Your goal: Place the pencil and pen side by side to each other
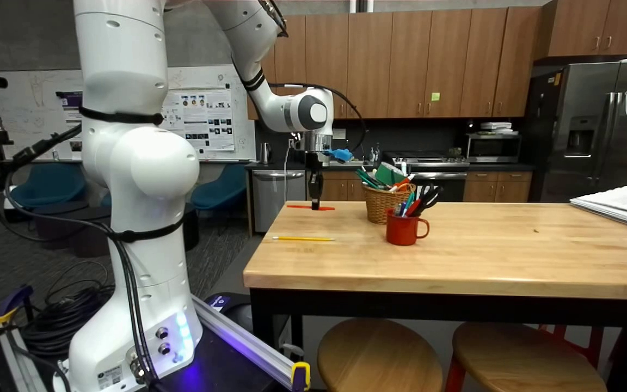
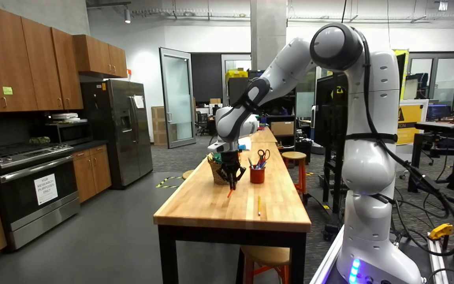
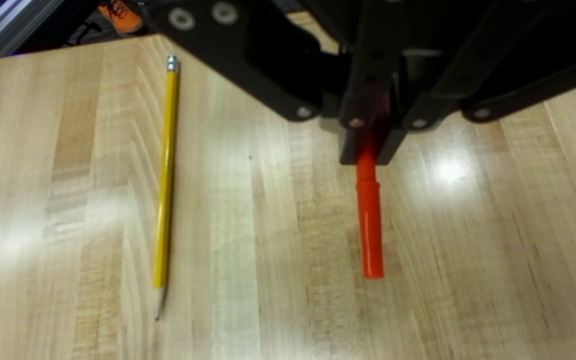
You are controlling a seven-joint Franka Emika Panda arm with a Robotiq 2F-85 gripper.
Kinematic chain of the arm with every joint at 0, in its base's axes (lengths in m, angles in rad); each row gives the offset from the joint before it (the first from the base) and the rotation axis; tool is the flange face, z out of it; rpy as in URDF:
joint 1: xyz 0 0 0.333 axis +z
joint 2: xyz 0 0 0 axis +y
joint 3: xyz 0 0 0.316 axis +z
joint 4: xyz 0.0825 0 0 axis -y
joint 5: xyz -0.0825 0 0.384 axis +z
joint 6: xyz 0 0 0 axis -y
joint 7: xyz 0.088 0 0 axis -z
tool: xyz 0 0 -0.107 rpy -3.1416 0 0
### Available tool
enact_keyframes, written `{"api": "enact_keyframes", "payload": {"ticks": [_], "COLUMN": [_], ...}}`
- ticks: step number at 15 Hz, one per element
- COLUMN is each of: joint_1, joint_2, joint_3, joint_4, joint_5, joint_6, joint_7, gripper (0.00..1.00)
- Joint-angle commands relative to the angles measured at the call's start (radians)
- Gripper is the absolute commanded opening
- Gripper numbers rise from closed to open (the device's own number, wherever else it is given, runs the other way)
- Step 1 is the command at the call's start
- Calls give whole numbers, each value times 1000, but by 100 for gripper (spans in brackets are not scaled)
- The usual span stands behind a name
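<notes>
Snugly in the gripper (image 3: 370, 150), a glossy red pen (image 3: 369, 225) near a yellow pencil (image 3: 167, 170).

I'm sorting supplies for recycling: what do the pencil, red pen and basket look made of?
Pencil: probably wood, given the sharpened tip, under glossy yellow paint.
Red pen: likely plastic, glossy, with a smooth highlight.
Basket: seemingly wicker, matte, visibly woven.
</notes>
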Motion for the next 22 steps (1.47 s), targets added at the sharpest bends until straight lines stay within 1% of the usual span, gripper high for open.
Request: {"api": "enact_keyframes", "payload": {"ticks": [1, 4, 13, 22], "joint_1": [-1, 1, 16, 19], "joint_2": [-27, -30, -21, -29], "joint_3": [-9, -8, -1, 2], "joint_4": [-25, -39, -71, -137], "joint_5": [25, 26, 18, 4], "joint_6": [-5, 0, 21, 52], "joint_7": [-60, -72, -42, -28], "gripper": [2, 2, 2, 2]}}
